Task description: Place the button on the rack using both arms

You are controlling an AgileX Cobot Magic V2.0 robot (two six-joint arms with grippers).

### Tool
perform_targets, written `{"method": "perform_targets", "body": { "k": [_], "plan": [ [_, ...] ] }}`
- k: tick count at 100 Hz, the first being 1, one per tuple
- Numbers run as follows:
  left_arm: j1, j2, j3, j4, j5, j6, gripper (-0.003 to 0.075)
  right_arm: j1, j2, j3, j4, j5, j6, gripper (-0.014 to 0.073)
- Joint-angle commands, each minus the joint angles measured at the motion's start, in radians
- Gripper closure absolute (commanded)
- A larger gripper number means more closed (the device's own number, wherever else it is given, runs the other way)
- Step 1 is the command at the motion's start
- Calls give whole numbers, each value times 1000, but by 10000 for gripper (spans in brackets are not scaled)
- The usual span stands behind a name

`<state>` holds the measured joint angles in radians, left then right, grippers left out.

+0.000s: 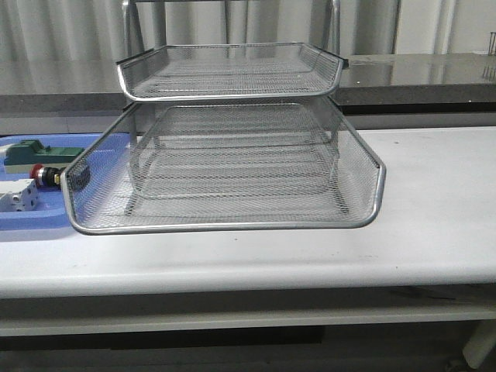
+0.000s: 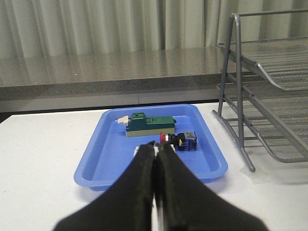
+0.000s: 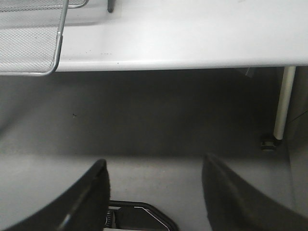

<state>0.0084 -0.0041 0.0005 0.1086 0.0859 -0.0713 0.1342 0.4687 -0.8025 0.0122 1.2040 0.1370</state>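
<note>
The button (image 2: 179, 140) lies on its side in the blue tray (image 2: 101, 154), red head toward the green block; it also shows in the front view (image 1: 46, 176), partly behind the rack's mesh. The silver wire-mesh rack (image 1: 232, 155) stands mid-table, its lower tray slid out forward; its legs and trays show in the left wrist view (image 2: 260, 96). My left gripper (image 2: 156, 145) is shut and empty, hovering short of the tray's near side, the button just beyond its tips. My right gripper (image 3: 154, 166) is open and empty, in front of the table's front edge, over the floor.
A green block (image 2: 147, 125) and a white boxy block (image 1: 17, 198) share the blue tray (image 1: 31, 221). A grey counter (image 1: 418, 77) runs behind the table. A corner of the rack's tray (image 3: 29, 43) and a table leg (image 3: 281, 106) show in the right wrist view.
</note>
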Motion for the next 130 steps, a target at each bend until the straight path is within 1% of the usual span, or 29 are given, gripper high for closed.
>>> {"method": "perform_targets", "body": {
  "k": [1, 19, 27, 31, 130],
  "plan": [
    [3, -35, 47, -1, -86, -10, 741, -3, 6, -34, -12, -45, 0, 266],
    [3, -35, 47, -1, -86, -10, 741, -3, 6, -34, -12, -42, 0, 566],
    [3, -35, 47, -1, -86, -10, 741, -3, 6, -34, -12, -42, 0, 668],
    [3, -35, 47, -1, -86, -10, 741, -3, 6, -34, -12, -42, 0, 656],
    [3, -35, 47, -1, -105, -10, 741, -3, 6, -34, -12, -42, 0, 661]
  ]
}}
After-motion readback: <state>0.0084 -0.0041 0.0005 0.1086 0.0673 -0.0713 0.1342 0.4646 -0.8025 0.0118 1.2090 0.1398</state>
